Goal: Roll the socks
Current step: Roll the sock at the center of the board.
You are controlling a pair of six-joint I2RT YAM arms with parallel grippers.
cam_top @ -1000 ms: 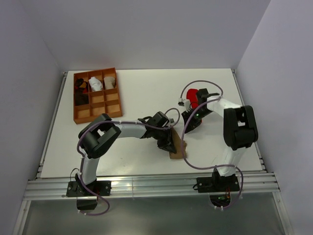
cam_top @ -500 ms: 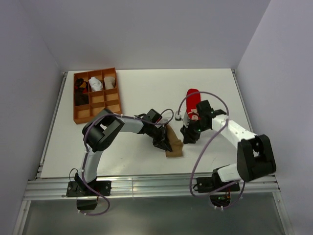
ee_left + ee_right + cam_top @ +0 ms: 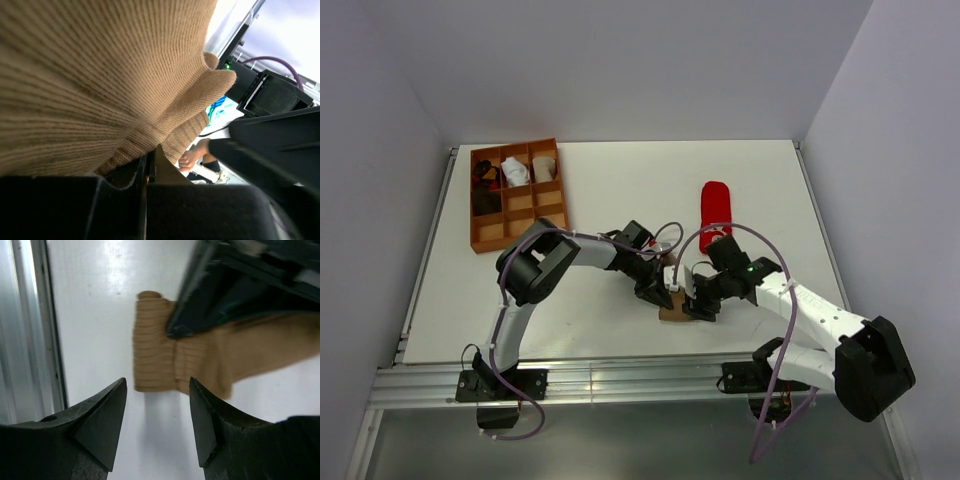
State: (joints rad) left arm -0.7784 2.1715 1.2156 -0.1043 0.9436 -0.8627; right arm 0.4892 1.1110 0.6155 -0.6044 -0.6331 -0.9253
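Currently left gripper (image 3: 149, 167) clamped on tan sock (image 3: 155, 360); right gripper (image 3: 157, 384) spread wide, empty, just above it.

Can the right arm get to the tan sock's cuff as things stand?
Probably yes. The right gripper is open, close to the ribbed cuff of the tan sock. The left gripper, shut on the sock farther along, leaves the cuff end uncovered.

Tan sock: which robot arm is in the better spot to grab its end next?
Probably right. The right gripper hangs open facing the tan sock, at its ribbed end, while the left gripper is shut on it.
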